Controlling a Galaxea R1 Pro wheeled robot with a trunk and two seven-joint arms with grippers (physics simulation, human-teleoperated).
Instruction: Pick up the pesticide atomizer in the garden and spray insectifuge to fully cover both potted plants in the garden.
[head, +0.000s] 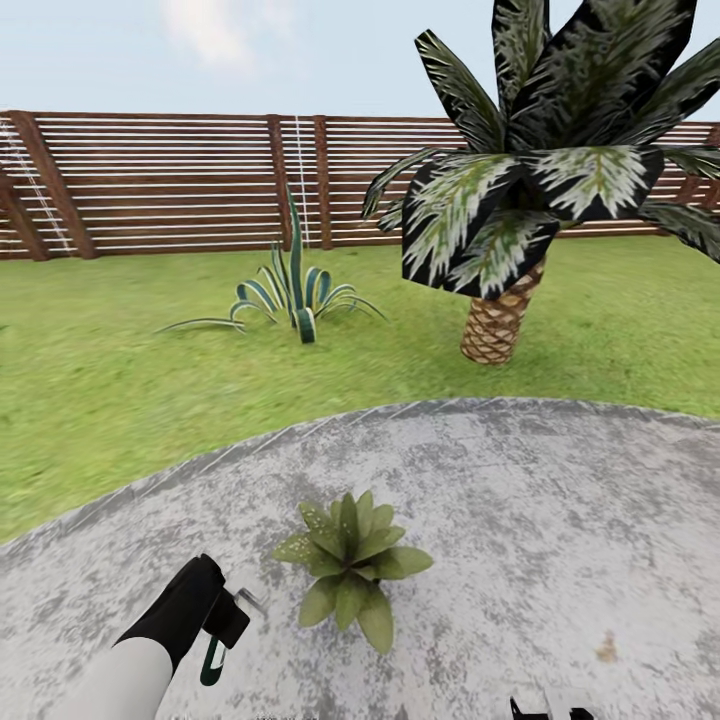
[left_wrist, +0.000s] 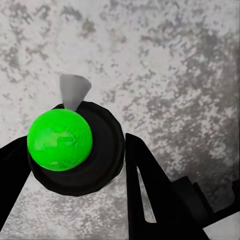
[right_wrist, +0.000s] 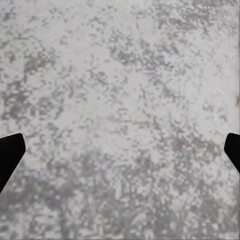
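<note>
We're gripping the slim dark-green pesticide atomizer (head: 213, 660) w/ our left gripper (head: 222, 625), black fingers (left_wrist: 150, 190) clamped on either side of it; the left wrist view is looking down on its bright-green round top, pale grey nozzle pointing out over the mottled grey paved circle (head: 520, 520). Our right gripper (right_wrist: 120, 150) is hanging low above the same paving, fingers spread wide apart, nothing btwn them. Just beside the bottle, a low potted plant (head: 350, 565) w/ broad pointed green leaves is sitting on the paving. Farther out on the green lawn (head: 90, 380), a striped agave (head: 290, 290) and a palm w/ scaly brown trunk (head: 497, 320) are standing before the brown slatted wooden fence (head: 160, 180).
</note>
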